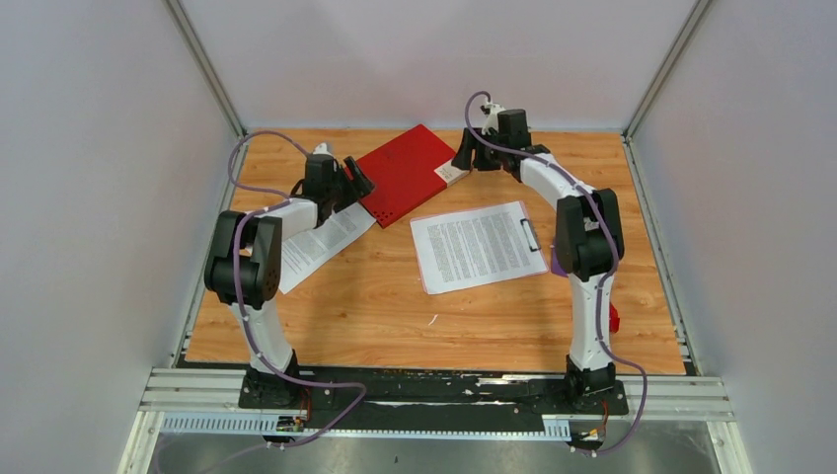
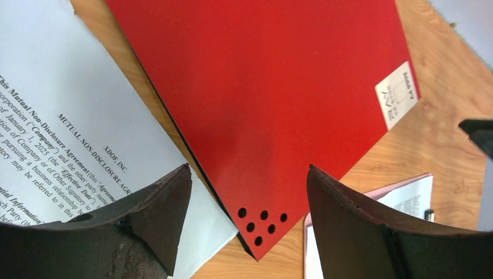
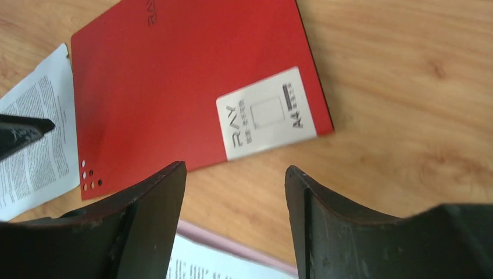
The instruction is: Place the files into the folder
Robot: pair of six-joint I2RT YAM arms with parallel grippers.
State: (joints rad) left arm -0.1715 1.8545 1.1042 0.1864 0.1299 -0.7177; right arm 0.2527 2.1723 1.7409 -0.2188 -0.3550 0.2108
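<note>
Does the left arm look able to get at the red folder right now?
Probably yes. The left gripper hangs right over the folder's punched corner, jaws open and empty, with nothing between them and it. The folder lies flat, though, so catching its edge may be fiddly.

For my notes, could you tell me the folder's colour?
The folder is red; left wrist view.

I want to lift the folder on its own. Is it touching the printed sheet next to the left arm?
Touching. In the left wrist view, the folder has its punched corner lying over the edge of the sheet, with no gap between them.
</note>
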